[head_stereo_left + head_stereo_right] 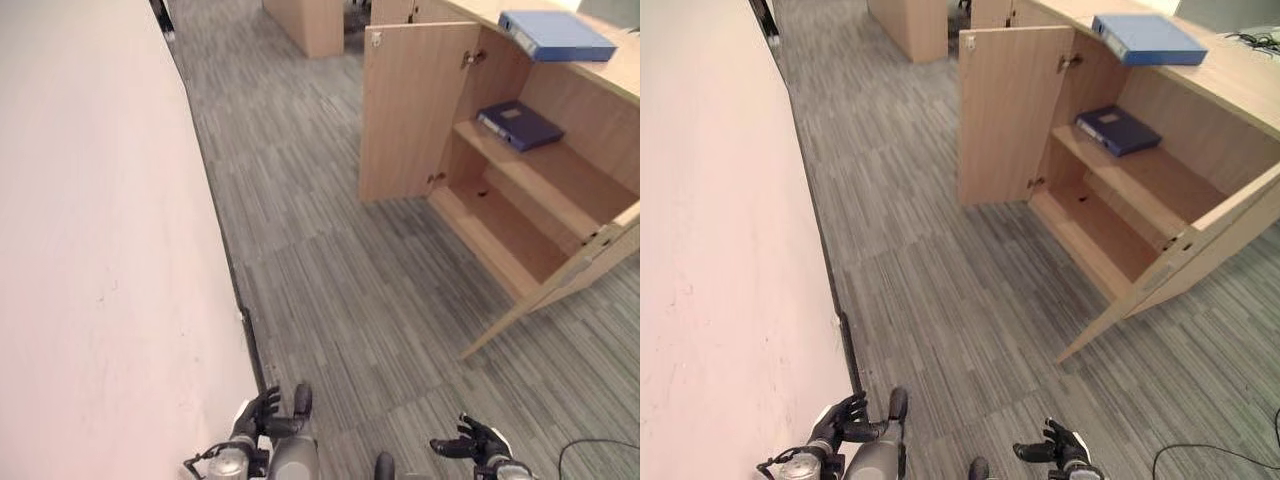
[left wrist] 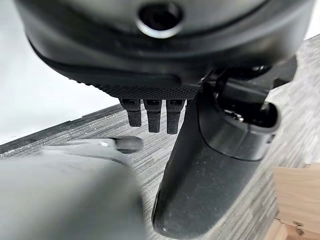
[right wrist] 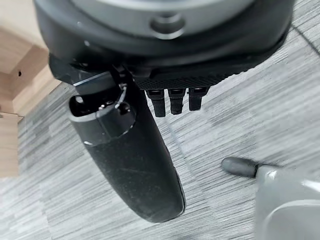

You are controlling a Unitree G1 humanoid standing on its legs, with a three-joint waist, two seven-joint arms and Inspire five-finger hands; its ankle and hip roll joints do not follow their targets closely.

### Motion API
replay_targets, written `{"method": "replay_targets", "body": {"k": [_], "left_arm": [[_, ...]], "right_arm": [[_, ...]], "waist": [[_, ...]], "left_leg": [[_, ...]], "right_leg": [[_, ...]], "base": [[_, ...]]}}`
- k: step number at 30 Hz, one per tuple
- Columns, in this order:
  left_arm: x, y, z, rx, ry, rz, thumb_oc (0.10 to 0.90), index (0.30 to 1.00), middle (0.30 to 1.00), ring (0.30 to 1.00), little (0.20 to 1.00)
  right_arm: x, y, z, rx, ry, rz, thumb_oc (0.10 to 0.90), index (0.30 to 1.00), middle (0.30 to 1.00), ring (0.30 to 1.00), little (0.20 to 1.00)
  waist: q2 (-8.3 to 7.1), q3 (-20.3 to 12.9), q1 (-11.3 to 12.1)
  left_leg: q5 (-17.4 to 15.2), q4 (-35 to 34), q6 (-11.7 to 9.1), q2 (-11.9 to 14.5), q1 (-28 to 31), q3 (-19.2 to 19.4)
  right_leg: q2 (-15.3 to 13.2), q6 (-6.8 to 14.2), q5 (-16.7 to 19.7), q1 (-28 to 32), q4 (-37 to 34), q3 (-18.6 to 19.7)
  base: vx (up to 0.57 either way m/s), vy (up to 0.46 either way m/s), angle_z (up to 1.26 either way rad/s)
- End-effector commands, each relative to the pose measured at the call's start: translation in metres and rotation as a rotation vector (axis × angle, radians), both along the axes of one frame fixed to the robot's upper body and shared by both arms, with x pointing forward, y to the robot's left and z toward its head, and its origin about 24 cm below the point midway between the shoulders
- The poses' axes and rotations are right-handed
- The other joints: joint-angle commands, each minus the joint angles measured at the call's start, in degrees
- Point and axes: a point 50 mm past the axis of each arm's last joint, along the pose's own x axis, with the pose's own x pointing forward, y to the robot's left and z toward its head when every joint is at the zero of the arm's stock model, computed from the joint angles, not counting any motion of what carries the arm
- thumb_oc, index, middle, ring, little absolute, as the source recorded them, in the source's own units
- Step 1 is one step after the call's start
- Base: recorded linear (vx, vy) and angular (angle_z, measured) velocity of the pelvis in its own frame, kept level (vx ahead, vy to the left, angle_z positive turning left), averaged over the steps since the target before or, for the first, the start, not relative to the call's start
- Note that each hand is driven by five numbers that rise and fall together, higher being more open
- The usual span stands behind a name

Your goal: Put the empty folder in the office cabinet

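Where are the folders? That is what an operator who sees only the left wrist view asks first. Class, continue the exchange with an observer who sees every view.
Observer: A light blue folder lies flat on top of the cabinet, ahead and to the robot's right.
Operator: Is that cabinet open?
Observer: Yes, both doors stand open, and a dark blue folder lies on the upper shelf.
Operator: My left hand looks empty. What about the other?
Observer: The right hand is open and holds nothing, low over the grey carpet.
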Motion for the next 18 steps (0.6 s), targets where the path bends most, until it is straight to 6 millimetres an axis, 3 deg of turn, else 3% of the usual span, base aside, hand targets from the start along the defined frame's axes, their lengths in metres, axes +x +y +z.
{"method": "replay_targets", "body": {"k": [1, 3, 4, 5, 6, 7, 9, 10, 11, 12, 14, 18], "left_arm": [[0.024, 0.026, 0.025, 0.092, -0.159, -0.003, 0.8, 0.9, 0.9, 0.9, 0.9], [0.017, 0.036, 0.024, 0.118, -0.136, 0.009, 0.8, 0.9, 0.9, 0.9, 0.9], [0.017, 0.041, 0.025, 0.135, -0.137, 0.0, 0.8, 0.9, 0.9, 0.9, 0.9], [0.019, 0.044, 0.027, 0.146, -0.141, -0.005, 0.8, 0.9, 0.9, 0.9, 0.9], [0.02, 0.047, 0.029, 0.16, -0.142, -0.016, 0.8, 0.9, 0.9, 0.9, 0.9], [0.02, 0.047, 0.029, 0.16, -0.142, -0.017, 0.8, 0.9, 0.9, 0.9, 0.9], [0.02, 0.049, 0.029, 0.167, -0.135, -0.025, 0.8, 0.9, 0.9, 0.9, 0.9], [0.02, 0.049, 0.029, 0.167, -0.135, -0.025, 0.8, 0.9, 0.9, 0.9, 0.9], [0.02, 0.05, 0.029, 0.171, -0.133, -0.029, 0.8, 0.9, 0.9, 0.9, 0.9], [0.022, 0.05, 0.031, 0.169, -0.145, -0.035, 0.8, 0.9, 0.9, 0.9, 0.9], [0.028, 0.047, 0.035, 0.163, -0.175, -0.053, 0.8, 0.9, 0.9, 0.9, 0.9], [0.032, 0.044, 0.037, 0.177, -0.183, -0.084, 0.8, 0.9, 0.9, 0.9, 0.9]], "right_arm": [[0.012, -0.003, 0.008, -0.009, -0.08, -0.007, 0.8, 0.9, 0.9, 0.9, 0.9], [0.013, 0.007, 0.006, 0.011, -0.079, 0.026, 0.8, 0.9, 0.9, 0.9, 0.9], [0.016, 0.015, 0.006, 0.03, -0.095, 0.037, 0.8, 0.9, 0.9, 0.9, 0.9], [0.017, 0.018, 0.006, 0.038, -0.097, 0.041, 0.8, 0.9, 0.9, 0.9, 0.9], [0.02, 0.023, 0.006, 0.055, -0.107, 0.045, 0.8, 0.9, 0.9, 0.9, 0.9], [0.02, 0.023, 0.006, 0.055, -0.106, 0.045, 0.8, 0.9, 0.9, 0.9, 0.9], [0.019, 0.024, 0.004, 0.061, -0.094, 0.039, 0.8, 0.9, 0.9, 0.9, 0.9], [0.019, 0.024, 0.004, 0.062, -0.094, 0.039, 0.8, 0.9, 0.9, 0.9, 0.9], [0.022, 0.024, 0.005, 0.062, -0.091, 0.038, 0.8, 0.9, 0.9, 0.9, 0.9], [0.026, 0.025, 0.006, 0.063, -0.104, 0.043, 0.8, 0.9, 0.9, 0.9, 0.9], [0.033, 0.026, 0.01, 0.064, -0.127, 0.053, 0.8, 0.9, 0.9, 0.9, 0.9], [0.045, 0.033, 0.014, 0.07, -0.155, 0.073, 0.8, 0.9, 0.9, 0.9, 0.9]], "waist": [[-2.7, -3.1, 2.2], [-3.57, -5.1, 3.6], [-4.5, -6.1, 4.3], [-4.94, -6.3, 4.6], [-6.11, -7.3, 5.1], [-6.21, -7.3, 5.1], [-7.27, -8.3, 5.1], [-7.34, -8.4, 5.1], [-7.96, -9.3, 5.1], [-8.27, -9.5, 4.9], [-6.95, -9.5, 4.7], [-3.77, -7.6, 3.5]], "left_leg": [[3.5, 1.2, 3.6, 0.1, -8.0, 1.8], [5.2, 0.8, 3.7, 0.6, -7.9, 1.4], [7.9, 1.7, 3.6, 0.6, -8.2, 0.8], [8.5, 2.6, 3.8, 0.7, -8.3, 0.7], [8.3, 4.4, 4.6, -0.1, -8.0, 1.1], [8.2, 4.5, 4.6, -0.2, -8.0, 1.1], [7.1, 5.6, 5.6, -1.7, -7.7, 1.8], [7.1, 5.7, 5.7, -1.8, -7.8, 1.9], [5.6, 5.4, 6.6, -3.1, -7.3, 2.8], [4.6, 4.9, 7.3, -4.0, -6.7, 3.5], [3.1, 4.4, 8.3, -4.0, -5.4, 4.0], [-0.1, 2.1, 10.1, -4.1, 1.2, 5.4]], "right_leg": [[2.0, 4.7, -15.6, 10.8, 5.5, 2.7], [1.4, 5.4, -17.0, 12.7, 4.9, 5.5], [0.8, 6.3, -17.3, 12.4, 6.0, 6.6], [0.5, 6.8, -17.0, 12.3, 6.6, 6.9], [-0.9, 8.6, -14.9, 11.8, 7.8, 7.3], [-1.0, 8.7, -14.9, 11.8, 7.8, 7.3], [-2.2, 11.1, -9.0, 10.8, 9.3, 7.4], [-2.3, 11.1, -9.0, 10.8, 9.2, 7.4], [-3.0, 13.6, -1.6, 8.9, 12.4, 8.2], [-3.3, 15.3, 1.4, 7.1, 15.4, 8.0], [-2.1, 17.6, 5.8, 2.9, 21.6, 6.5], [-2.1, 17.6, 11.4, -4.2, 35.1, -3.0]], "base": [[0.49, 0.193, -0.73], [0.57, 0.298, -1.04], [0.6, 0.362, -0.8], [0.57, 0.397, -0.53], [0.34, 0.25, -0.36], [0.34, 0.267, -0.24], [0.2, 0.186, -0.16], [0.23, 0.274, -0.04], [0.24, 0.288, -0.05], [0.31, 0.38, -0.15], [0.23, 0.271, -0.2], [0.19, 0.227, 0.04]]}}
